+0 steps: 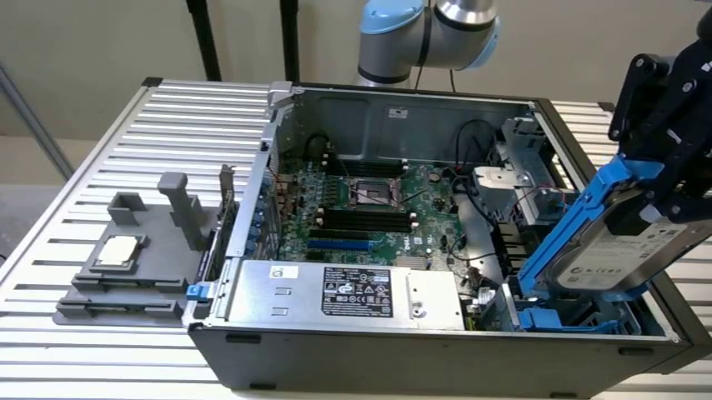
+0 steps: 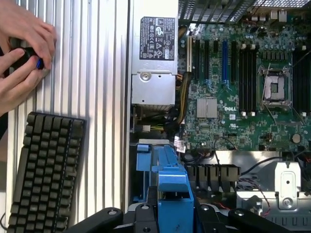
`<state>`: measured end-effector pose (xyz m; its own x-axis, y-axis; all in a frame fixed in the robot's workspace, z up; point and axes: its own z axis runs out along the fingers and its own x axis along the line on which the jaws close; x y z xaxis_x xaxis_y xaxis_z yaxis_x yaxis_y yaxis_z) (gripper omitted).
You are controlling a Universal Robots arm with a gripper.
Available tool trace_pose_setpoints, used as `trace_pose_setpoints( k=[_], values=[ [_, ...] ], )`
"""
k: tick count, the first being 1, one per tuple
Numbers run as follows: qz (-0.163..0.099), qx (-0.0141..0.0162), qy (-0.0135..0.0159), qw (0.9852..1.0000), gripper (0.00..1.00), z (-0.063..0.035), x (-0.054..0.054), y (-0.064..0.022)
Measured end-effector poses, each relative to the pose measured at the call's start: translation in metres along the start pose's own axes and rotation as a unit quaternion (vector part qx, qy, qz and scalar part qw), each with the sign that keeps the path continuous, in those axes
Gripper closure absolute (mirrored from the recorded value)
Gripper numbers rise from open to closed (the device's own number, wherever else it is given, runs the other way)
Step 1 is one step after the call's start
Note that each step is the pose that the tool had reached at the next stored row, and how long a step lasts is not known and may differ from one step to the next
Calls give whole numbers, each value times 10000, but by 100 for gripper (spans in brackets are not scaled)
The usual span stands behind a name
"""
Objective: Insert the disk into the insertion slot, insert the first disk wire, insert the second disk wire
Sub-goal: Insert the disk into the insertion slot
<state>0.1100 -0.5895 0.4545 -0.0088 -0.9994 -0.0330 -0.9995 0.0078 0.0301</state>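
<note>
disk tilted in hand, above insertion slot (dell motherboard)

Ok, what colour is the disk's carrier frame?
Bright blue; the disk's carrier frame shows best in the exterior view.

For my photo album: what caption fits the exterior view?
The robot's jaws hold the disk tilted, its lower end at the insertion slot of an open computer case.

Slatted alu table, open PC case on it, grey plastic fixture, black kbd
</note>
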Motion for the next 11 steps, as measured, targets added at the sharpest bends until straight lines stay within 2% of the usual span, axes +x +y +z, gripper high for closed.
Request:
trace_pose_setpoints(
  k=[6, 8, 11],
  values=[
    [0, 0, -6, 10000, 68, 50, 68, -2],
    [-1, 1, -16, 10000, 68, 68, 72, -3],
    [-3, 6, -49, 10000, 68, 95, 73, -3]
  ],
)
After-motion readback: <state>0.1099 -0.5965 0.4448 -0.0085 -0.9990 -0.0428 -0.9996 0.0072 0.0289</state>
